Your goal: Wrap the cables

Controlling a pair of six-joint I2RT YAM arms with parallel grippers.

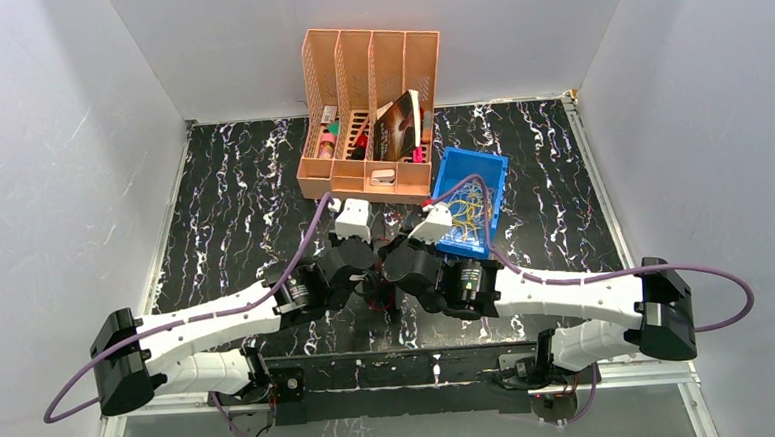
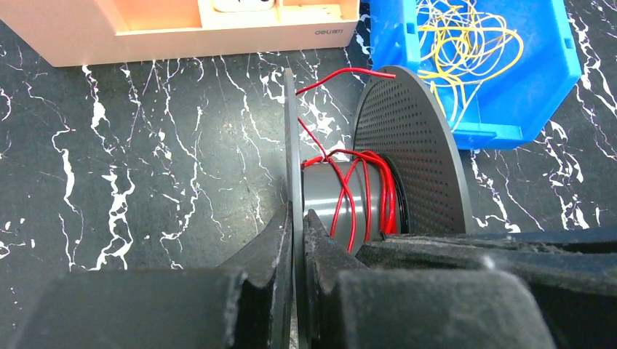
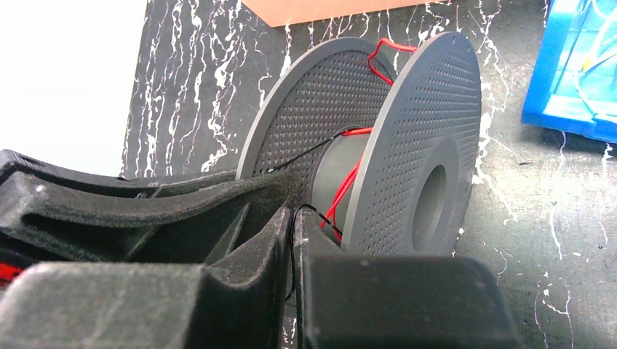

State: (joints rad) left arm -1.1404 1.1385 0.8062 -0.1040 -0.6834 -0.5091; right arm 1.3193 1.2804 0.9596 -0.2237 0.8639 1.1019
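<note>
Raised at centre, left pincer [image 2: 297, 218] clamps spool [image 2: 415, 160] disc; right pincer [image 3: 292, 218] narrow around black cable [image 3: 305, 153] (grip unclear).

A black, white-veined table [image 1: 233, 207] sits between white walls [image 1: 59, 146]. At its far side stands a peach organizer [image 1: 356, 70] with four slots. A dark booklet [image 1: 396, 128] leans in its right-hand slots, and a small white object [image 1: 382, 177] lies in its front tray. Just right of it rests a blue bin [image 1: 475, 157]. A grey spool [image 2: 415, 145] is held up near the bin, its two discs perforated.
</note>
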